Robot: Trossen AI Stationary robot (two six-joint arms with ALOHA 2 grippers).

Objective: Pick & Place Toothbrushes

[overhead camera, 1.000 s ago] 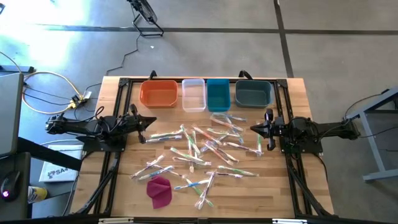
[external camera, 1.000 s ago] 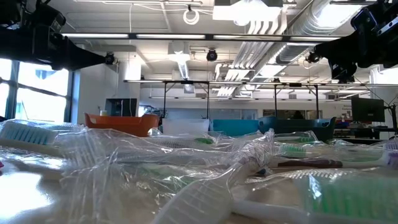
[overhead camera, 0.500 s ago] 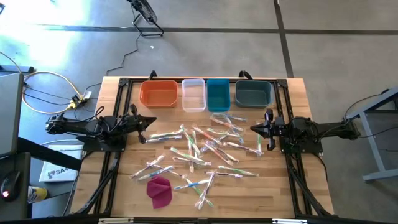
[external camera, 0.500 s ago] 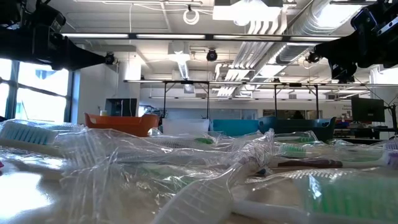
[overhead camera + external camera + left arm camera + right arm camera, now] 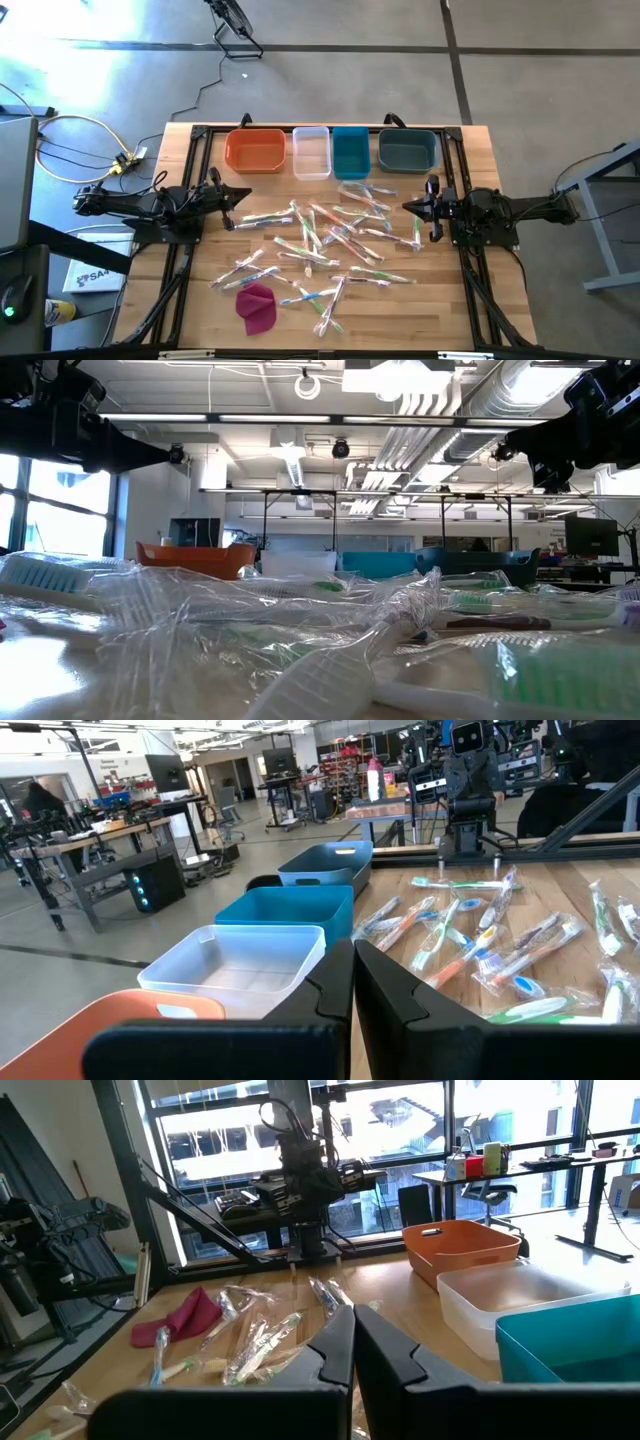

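Observation:
Several toothbrushes [image 5: 330,235] in clear shiny wrappers lie scattered flat on the wooden table's middle; they also show in the left wrist view [image 5: 480,945], the right wrist view [image 5: 255,1342] and close up in the low view [image 5: 300,630]. My left gripper [image 5: 247,196] hangs shut above the table's left side, pointing level toward the pile, with nothing in it. My right gripper [image 5: 405,206] hangs shut above the right side, facing it, also with nothing in it. In the wrist views the shut fingers [image 5: 352,995] [image 5: 353,1350] meet at the middle.
Along the far edge stand an orange bin [image 5: 255,150], a clear bin [image 5: 311,152], a teal bin [image 5: 351,151] and a dark blue-grey bin [image 5: 408,150]. A magenta cloth lump [image 5: 256,307] lies near the front left. Black frame rails [image 5: 200,135] border the table.

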